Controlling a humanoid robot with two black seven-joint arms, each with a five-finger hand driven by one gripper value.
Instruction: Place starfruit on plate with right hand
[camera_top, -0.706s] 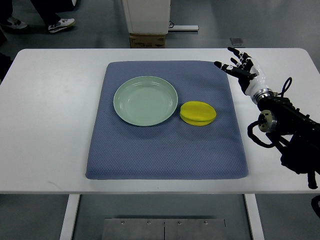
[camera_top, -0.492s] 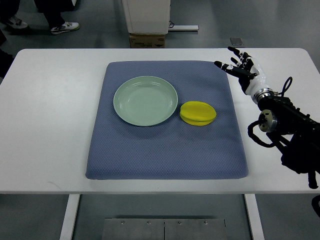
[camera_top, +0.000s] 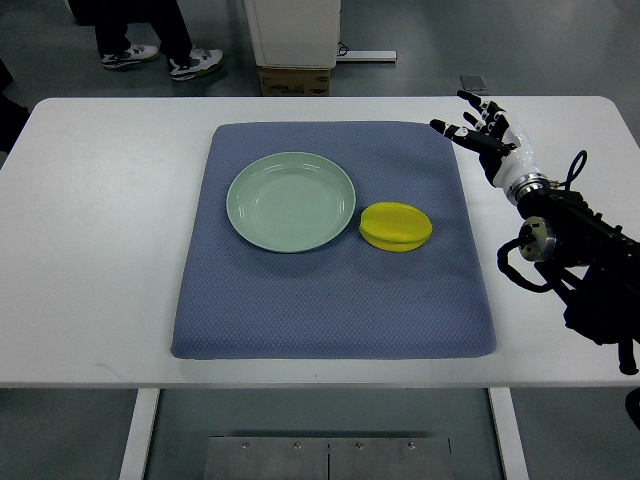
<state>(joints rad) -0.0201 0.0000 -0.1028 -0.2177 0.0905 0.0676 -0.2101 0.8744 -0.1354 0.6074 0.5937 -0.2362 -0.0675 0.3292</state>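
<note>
The plate (camera_top: 291, 201) sits furthest from the right hand (camera_top: 487, 137), well off to its left and nearer the robot, on the blue mat (camera_top: 330, 300). It holds nothing, so the placing is not yet done. Its shallow pale green bowl faces up, ready to take the fruit.

The starfruit (camera_top: 397, 226) lies just beside the plate's right rim, between plate and hand though nearer the plate, resting on the mat. It looks like a squat yellow lump with a ridge or seam across its top. The finer ribbing is too small to make out with confidence.

The right hand hovers by the mat's far right corner, fingers spread and holding nothing, palm turned toward the fruit. That pose suits a reach leftward and down to grasp it.
</note>
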